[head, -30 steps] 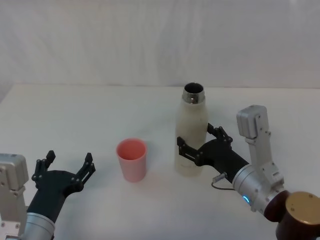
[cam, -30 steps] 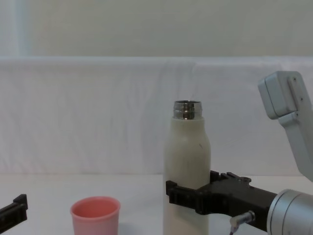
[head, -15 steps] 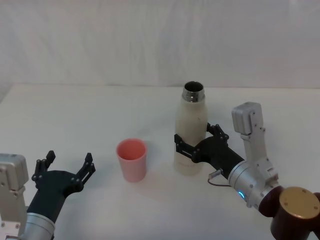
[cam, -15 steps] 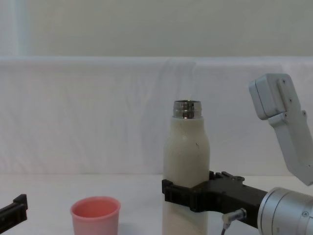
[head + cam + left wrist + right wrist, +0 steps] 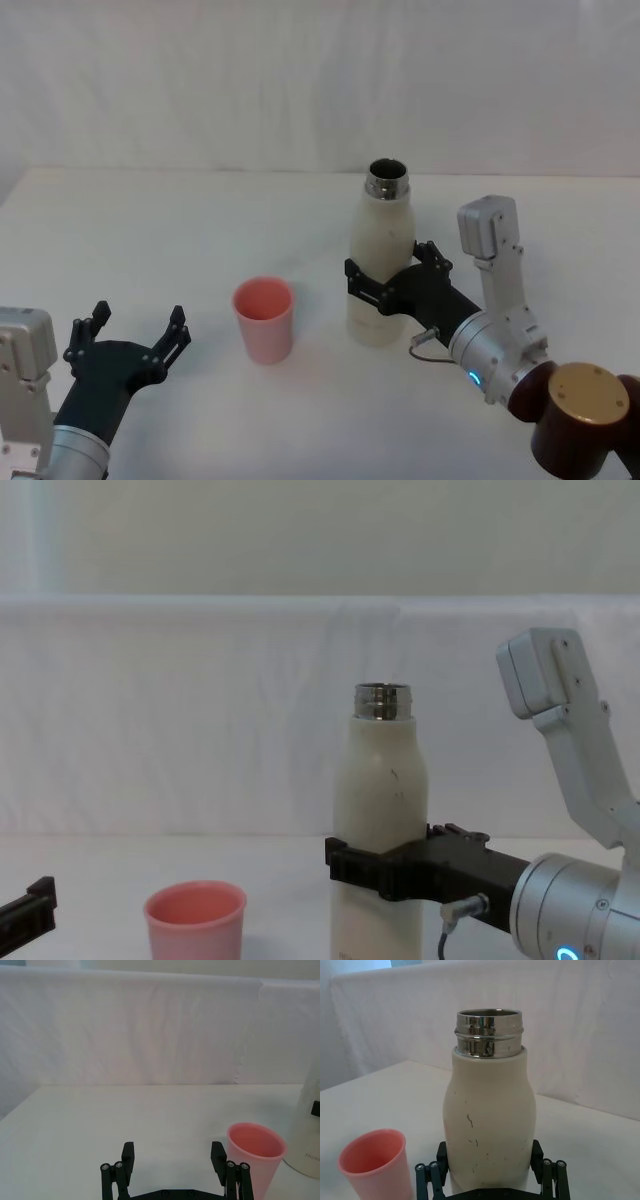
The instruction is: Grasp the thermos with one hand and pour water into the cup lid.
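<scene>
Black pincer (image 5: 385, 283), silver arm (blue light), brown joint

Thermos and cup lid on the white table
Cream thermos (image 5: 381, 260) stands upright, uncapped, frame centre-right; pink cup lid (image 5: 264, 319) upright, empty, lower left of it

White tabletop (image 5: 200, 230), plain, matte, running back to a straight far edge. White cloth backdrop (image 5: 300, 80) hangs behind it across the whole width, lightly wrinkled, with a vertical seam or fold (image 5: 240, 1055) toward one side. Pale greenish-grey wall strip (image 5: 320, 535) above the cloth's top edge.
</scene>
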Available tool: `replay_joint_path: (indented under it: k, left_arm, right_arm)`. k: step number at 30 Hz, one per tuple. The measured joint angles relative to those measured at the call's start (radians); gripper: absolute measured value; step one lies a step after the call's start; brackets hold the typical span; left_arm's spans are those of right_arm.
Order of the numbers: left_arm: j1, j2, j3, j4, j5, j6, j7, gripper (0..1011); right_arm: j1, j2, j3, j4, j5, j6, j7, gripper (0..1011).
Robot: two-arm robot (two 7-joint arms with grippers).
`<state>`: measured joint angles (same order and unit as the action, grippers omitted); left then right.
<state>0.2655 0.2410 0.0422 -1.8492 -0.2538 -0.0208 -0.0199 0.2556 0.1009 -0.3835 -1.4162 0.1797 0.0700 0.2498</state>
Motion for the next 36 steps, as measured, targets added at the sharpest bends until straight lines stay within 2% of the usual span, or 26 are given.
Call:
replay_joint_path:
  k: [36]
  left_arm:
    - [0.0, 0.0, 0.0, 0.0, 0.0, 0.0, 0.0, 1001]
  right_arm:
    - [0.015, -0.031, -0.002, 0.039, 0.006, -0.018, -0.008, 1000]
